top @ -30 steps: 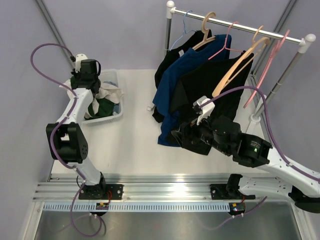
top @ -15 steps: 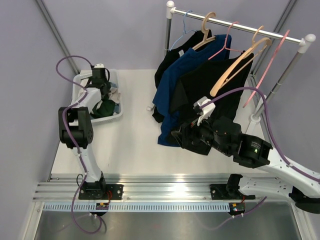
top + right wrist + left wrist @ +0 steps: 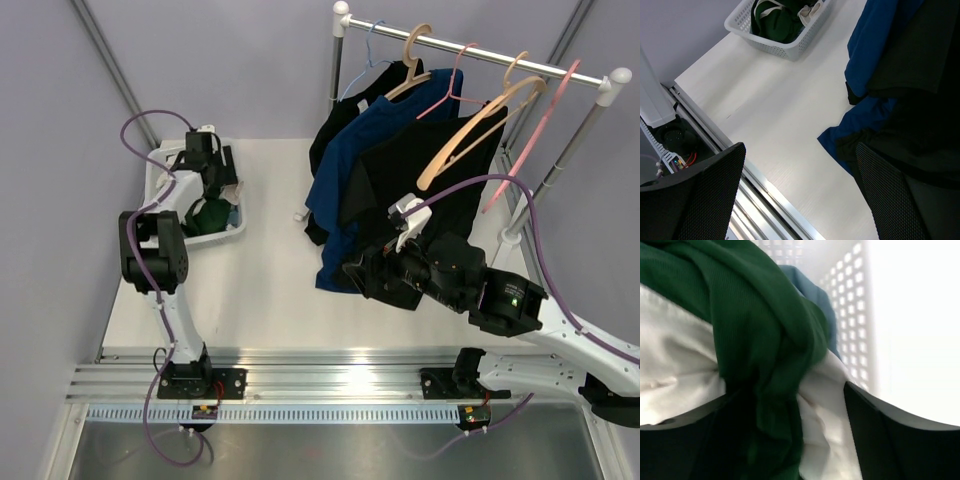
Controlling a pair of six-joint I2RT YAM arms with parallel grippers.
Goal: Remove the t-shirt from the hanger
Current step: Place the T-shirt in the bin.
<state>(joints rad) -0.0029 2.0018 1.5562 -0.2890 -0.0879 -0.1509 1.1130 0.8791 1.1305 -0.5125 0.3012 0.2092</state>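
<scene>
Three t-shirts hang on the rack: a black one (image 3: 345, 120) at the back, a blue one (image 3: 345, 185), and a black one (image 3: 420, 175) in front. A bare wooden hanger (image 3: 470, 130) hangs tilted before them. My right gripper (image 3: 362, 275) is by the shirts' hems, open, with only table between its fingers (image 3: 805, 192). The blue hem (image 3: 840, 145) and black cloth (image 3: 920, 70) lie just ahead of it. My left gripper (image 3: 205, 165) is down in the basket. It stands open (image 3: 790, 440) over a green t-shirt (image 3: 765, 335) lying on white cloth (image 3: 675, 365).
The white mesh basket (image 3: 235, 232) holding clothes sits at the table's left (image 3: 785, 50). An empty pink hanger (image 3: 540, 125) hangs at the right end of the rail (image 3: 500, 58). The rack's posts stand at back centre and right. The aluminium rail (image 3: 330, 380) runs along the near edge.
My left arm has swung right and down into the basket with the green t-shirt, and its jaws have opened. The wooden hanger has swayed slightly. The right arm is still.
</scene>
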